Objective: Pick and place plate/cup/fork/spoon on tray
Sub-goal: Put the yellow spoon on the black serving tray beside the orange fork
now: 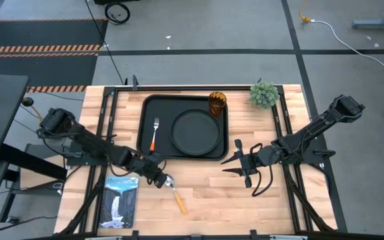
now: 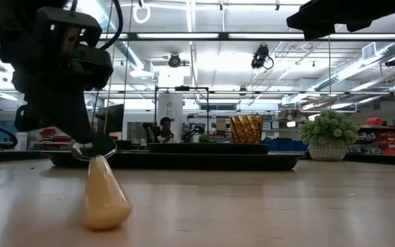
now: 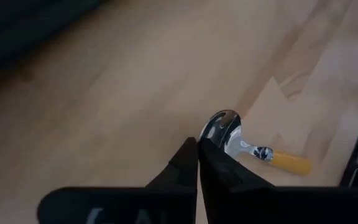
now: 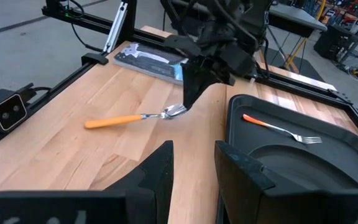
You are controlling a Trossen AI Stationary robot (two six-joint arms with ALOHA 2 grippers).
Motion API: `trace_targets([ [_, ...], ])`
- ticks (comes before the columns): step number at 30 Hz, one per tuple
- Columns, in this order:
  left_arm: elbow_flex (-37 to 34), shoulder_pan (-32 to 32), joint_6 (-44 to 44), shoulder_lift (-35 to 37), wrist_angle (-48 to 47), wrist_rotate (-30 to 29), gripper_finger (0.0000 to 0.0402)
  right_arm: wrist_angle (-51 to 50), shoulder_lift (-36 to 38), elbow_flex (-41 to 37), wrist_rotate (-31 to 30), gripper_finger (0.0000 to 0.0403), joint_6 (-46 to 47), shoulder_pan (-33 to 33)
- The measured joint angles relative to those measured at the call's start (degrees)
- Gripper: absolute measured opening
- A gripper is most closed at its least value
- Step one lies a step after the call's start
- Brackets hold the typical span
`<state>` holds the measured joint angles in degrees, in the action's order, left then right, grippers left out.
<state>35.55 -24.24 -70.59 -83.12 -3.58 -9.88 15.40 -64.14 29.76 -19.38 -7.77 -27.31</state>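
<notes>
The black tray [image 1: 147,110] lies at the table's far middle. On it are the round black plate [image 1: 197,131], the amber cup [image 1: 218,103] in its far right corner, and the red-handled fork [image 1: 155,133] on its left side. The spoon [image 1: 176,194] is held in my left gripper, off the table, near the tray's near left corner, bowl toward the tray; it also shows in the right wrist view [image 4: 129,118]. My left gripper [image 1: 161,177] is shut on the spoon's bowl [image 3: 224,129] and points down. My right gripper [image 1: 235,165] is open and empty, right of the tray. My left gripper's shut fingertips [image 3: 199,149] come slanting down from the table's left side and hold the edge of the spoon's bowl [image 3: 216,127]. The spoon is raised off the table.
A small green plant [image 1: 264,95] stands at the far right, beside the tray. A flat blue-grey package [image 1: 121,200] lies at the near left. Black frame rails [image 1: 282,120] run along the table's sides. Bare wood lies near the front edge, right of the spoon.
</notes>
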Motion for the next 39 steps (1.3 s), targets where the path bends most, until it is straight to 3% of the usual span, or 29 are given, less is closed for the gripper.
trace_targets([
  [15,0.2,9.6,11.2,7.5,-7.2,8.4,0.0006,0.0,0.0,0.0,0.0,0.0123,0.1,0.0],
  [22,0.2,14.5,14.9,7.9,-8.8,14.6,0.0005,0.0,0.0,0.0,0.0,0.0123,0.1,0.0],
  [39,0.2,26.8,28.3,9.8,-11.7,23.5,0.0001,0.0,0.0,0.0,0.0,0.0123,0.1,0.0],
])
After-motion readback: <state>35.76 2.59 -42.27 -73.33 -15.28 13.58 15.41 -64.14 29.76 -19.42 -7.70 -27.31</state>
